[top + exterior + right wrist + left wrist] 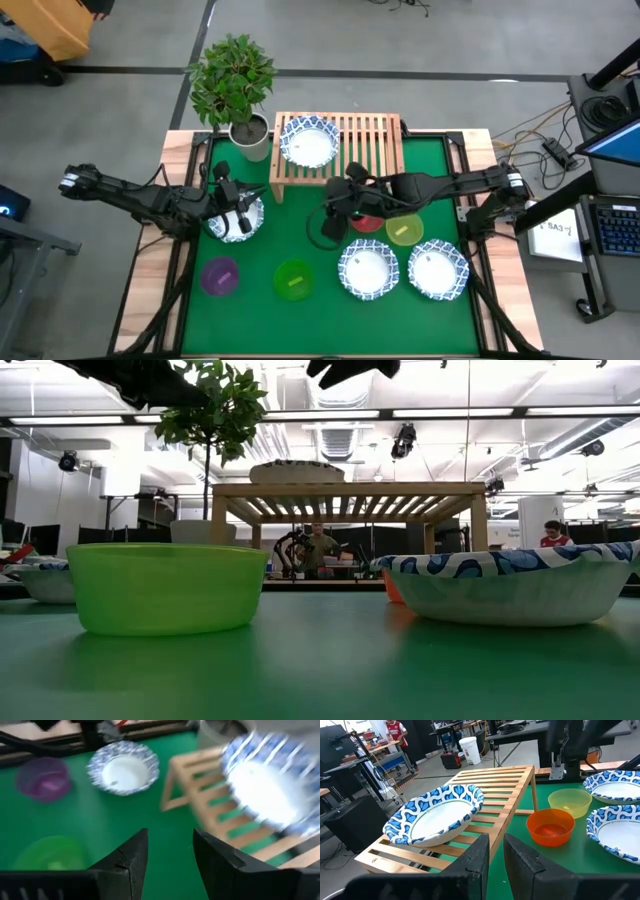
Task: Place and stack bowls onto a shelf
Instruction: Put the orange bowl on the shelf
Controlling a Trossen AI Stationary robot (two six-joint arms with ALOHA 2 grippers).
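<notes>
I see one patterned bowl (308, 142) already sitting on the left part of the shelf (370, 140), which stands at the far middle of the green tabletop (260, 300). A second patterned bowl (236, 217) rests on the tabletop to the left, in front of the shelf's left end, and my left tool (238, 205) hangs high over it. In the left wrist view its two fingers (520, 860) stand close together with only a narrow gap and nothing between them.

My right tool (335, 205) sits over bare green near the middle, just in front of the shelf, with the red bowl (366, 221) partly under that arm and the yellow-green bowl (404, 231) touching or just beside it to the right. The right wrist view shows its fingers (130, 857) parted and empty.

Nearer me, two more patterned bowls lie side by side on the right: one (369, 269) just beside the other (438, 269). The green bowl (293, 280) is near centre and the purple bowl (220, 276) to its left. A potted plant (235, 85) stands at the shelf's far-left corner.
</notes>
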